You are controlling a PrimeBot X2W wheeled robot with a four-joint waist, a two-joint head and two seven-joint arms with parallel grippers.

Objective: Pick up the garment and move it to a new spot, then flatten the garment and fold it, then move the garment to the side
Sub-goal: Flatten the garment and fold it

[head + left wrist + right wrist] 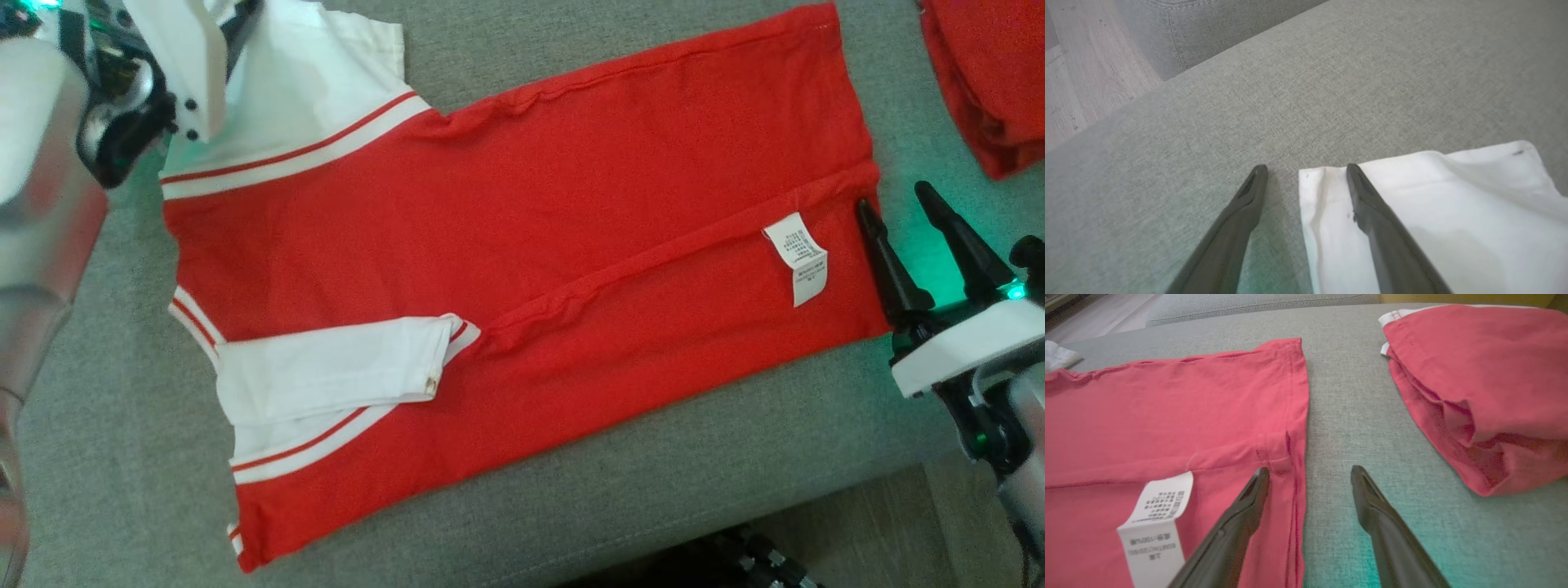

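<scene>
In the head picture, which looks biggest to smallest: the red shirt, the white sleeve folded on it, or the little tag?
1. red shirt
2. white sleeve
3. tag
All lie flat together, so nearness barely matters.

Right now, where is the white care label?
In head view, the care label lies on the red garment near its hem, left of the right gripper.
</scene>
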